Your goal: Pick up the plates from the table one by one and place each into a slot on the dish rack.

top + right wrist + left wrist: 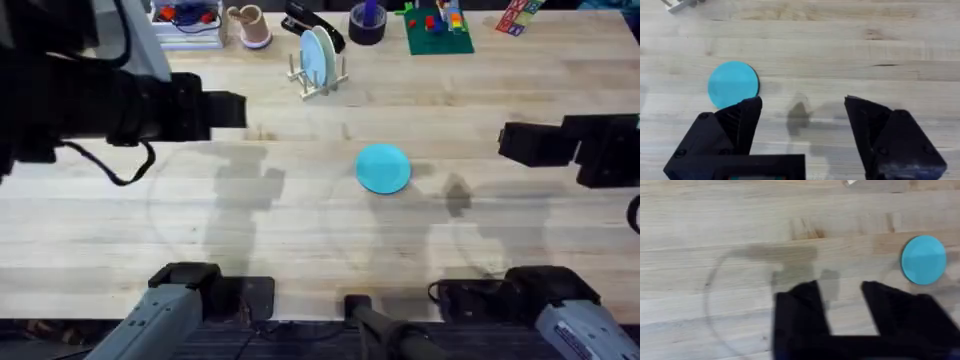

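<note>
Plate (383, 167), flat round turquoise disc, lies on my pale butcher-block table (300, 230) mid-board, well apart from the wooden dowel dish rack (318, 75), which already holds a paler plate (316, 55) upright. My left gripper (842, 297) and right gripper (802, 112) both hang above bare wood, black fingers apart, gripping nothing.

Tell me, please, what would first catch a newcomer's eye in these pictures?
A bright turquoise plate lies flat in the middle of the pale wooden table, apart from everything else. At the table's far edge, the small dish rack holds a paler plate upright. Both pincers, left and right, hang open above bare wood near the turquoise plate.
</note>
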Controlling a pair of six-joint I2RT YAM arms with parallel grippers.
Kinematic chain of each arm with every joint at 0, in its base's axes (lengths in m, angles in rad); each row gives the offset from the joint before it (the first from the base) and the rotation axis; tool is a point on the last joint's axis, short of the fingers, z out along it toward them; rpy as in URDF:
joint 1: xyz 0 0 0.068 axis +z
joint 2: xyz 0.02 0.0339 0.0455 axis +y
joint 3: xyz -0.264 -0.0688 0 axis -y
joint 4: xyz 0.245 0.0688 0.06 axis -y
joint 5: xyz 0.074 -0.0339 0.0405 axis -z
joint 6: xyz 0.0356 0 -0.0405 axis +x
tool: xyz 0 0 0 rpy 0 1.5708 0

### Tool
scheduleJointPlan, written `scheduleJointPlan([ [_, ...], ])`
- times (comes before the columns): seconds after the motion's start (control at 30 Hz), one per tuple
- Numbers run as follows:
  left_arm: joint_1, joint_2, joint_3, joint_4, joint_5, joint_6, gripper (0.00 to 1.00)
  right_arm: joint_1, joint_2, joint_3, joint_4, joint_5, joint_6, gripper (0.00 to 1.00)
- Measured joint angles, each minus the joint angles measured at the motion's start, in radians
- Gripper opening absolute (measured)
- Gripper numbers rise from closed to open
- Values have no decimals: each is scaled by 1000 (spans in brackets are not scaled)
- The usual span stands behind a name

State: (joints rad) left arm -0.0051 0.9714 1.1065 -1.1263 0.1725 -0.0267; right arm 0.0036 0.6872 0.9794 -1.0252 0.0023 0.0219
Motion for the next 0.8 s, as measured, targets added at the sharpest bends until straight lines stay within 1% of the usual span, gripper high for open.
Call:
scheduleJointPlan([
  [0.03, 0, 9, 0, -1, 19, 0, 351, 0, 0, 0, 0, 0, 0, 994],
  [0.1, 0, 30, 0, -3, 62, 4, 80, 0, 0, 0, 0, 0, 0, 995],
  [0.13, 0, 41, 0, -6, 87, 3, 51, 0, 0, 0, 0, 0, 0, 995],
  [0.23, 0, 71, 0, -8, 166, 3, 41, 0, 0, 0, 0, 0, 0, 995],
  [0.47, 0, 108, 0, 9, 391, 3, 41, 0, 0, 0, 0, 0, 0, 995],
  [0.57, 0, 110, 0, 21, 468, 2, 41, 0, 0, 0, 0, 0, 0, 995],
  [0.63, -7, 110, 0, 27, 499, -1, 42, 0, 0, 0, 0, 0, 0, 995],
  [0.67, -13, 110, 0, 35, 508, -6, 42, 0, 0, 0, 0, 0, 0, 995],
  [0.7, -47, 110, -2, 97, 539, -32, 42, 0, 0, 0, 0, 0, 0, 995],
  [0.8, -93, 110, -24, 205, 570, -70, 42, 0, 0, 0, 0, 0, 0, 995],
])
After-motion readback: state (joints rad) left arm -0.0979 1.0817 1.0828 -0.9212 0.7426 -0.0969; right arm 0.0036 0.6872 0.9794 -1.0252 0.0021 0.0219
